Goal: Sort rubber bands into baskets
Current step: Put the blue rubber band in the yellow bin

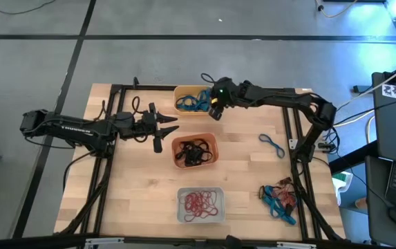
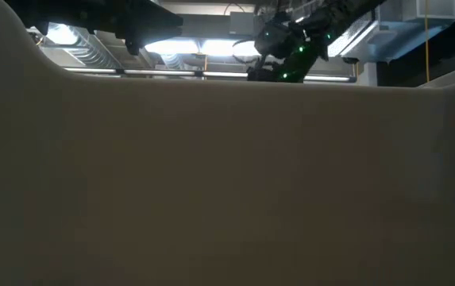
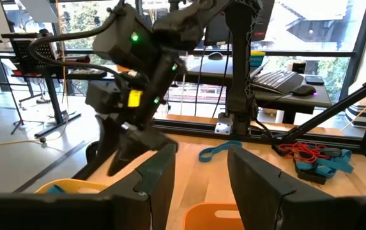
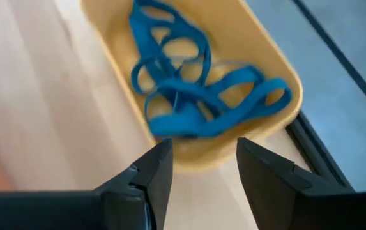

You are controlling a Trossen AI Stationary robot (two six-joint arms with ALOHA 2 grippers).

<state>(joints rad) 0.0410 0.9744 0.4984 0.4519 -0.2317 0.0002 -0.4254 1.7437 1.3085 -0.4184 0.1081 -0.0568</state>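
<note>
Right wrist view: right gripper (image 4: 198,160) open, empty, beside yellow-orange plastic basket (image 4: 275,73) of blue-teal rubber bands (image 4: 195,96); left gripper (image 1: 162,130) open, near red-orange basket (image 1: 213,149)

left arm (image 1: 66,128): matte black, white lettering on link | right arm (image 1: 280,97): black, green LED, yellow sticker near wrist, black cables

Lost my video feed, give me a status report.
Right gripper open, empty, beside yellow basket of blue bands. Left gripper open, waiting near orange basket. Mixed pile unsorted. Nothing blocking.
</note>
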